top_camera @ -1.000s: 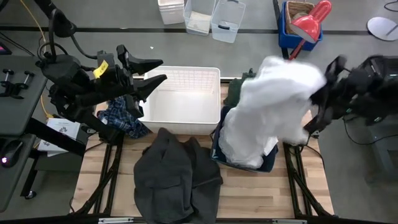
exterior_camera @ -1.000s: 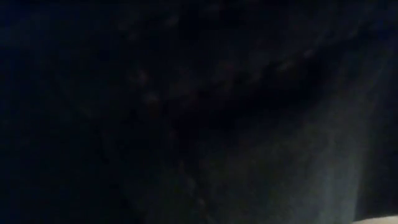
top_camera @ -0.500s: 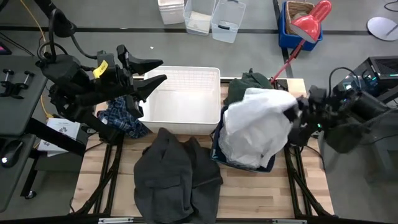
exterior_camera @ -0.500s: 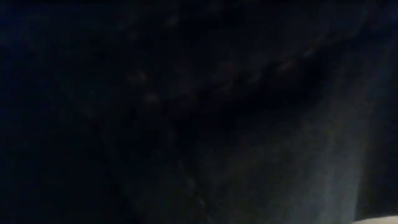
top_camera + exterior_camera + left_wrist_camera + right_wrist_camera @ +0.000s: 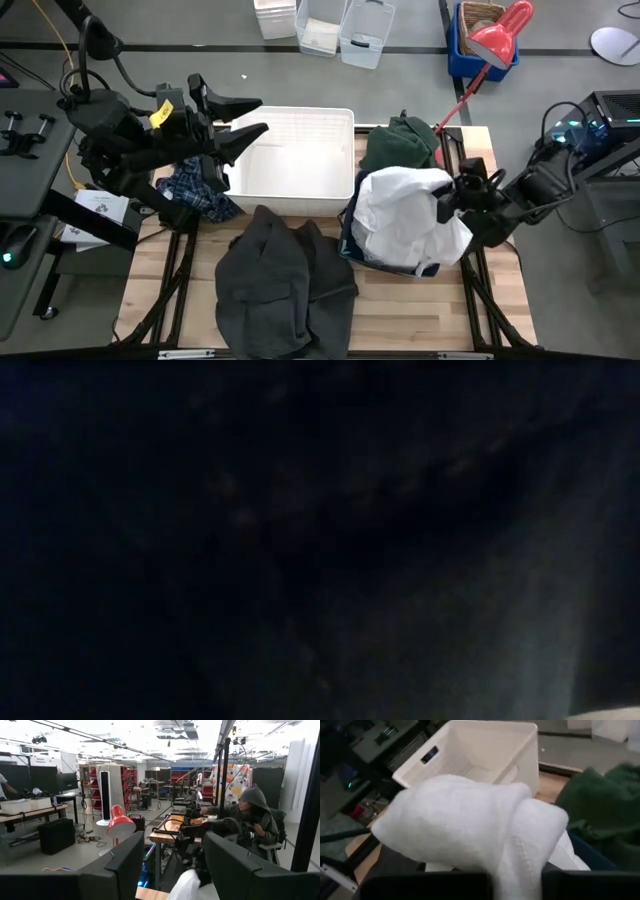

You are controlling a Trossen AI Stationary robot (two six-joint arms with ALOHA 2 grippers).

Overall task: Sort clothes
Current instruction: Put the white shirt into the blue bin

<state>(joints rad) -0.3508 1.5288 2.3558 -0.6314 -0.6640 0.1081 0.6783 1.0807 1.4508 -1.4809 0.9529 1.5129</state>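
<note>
The thin white garment (image 5: 405, 218) lies heaped over the navy bin (image 5: 437, 266) at the table's right. My right gripper (image 5: 446, 204) is at its right side, shut on it. The dark green garment (image 5: 400, 140) lies just behind, against the bin's far end. The large dark grey garment (image 5: 285, 280) lies spread on the table's near middle. The plaid shirt (image 5: 195, 190) lies left of the white lattice basket (image 5: 300, 112). My left gripper (image 5: 262, 113) is open and empty, above the basket's left rim. My right gripper holds a bunched fold of the white garment (image 5: 520, 865) between its two fingers; the cloth runs down between them. It comes from the table's right, slanting down. The rest of the garment (image 5: 455, 820) bulges ahead of the fingers and rests on the bin.
The low view is black, covered by dark cloth right at the lens. Clear plastic boxes (image 5: 345, 30) and a blue box with a red desk lamp by it stand on the floor beyond the table. A seated person (image 5: 252, 820) shows in the left wrist view.
My right gripper has gone down and toward the table's left with the white garment. The garment was held high and spread out; now it has sunk into a smaller heap on the navy bin, uncovering the green garment.
</note>
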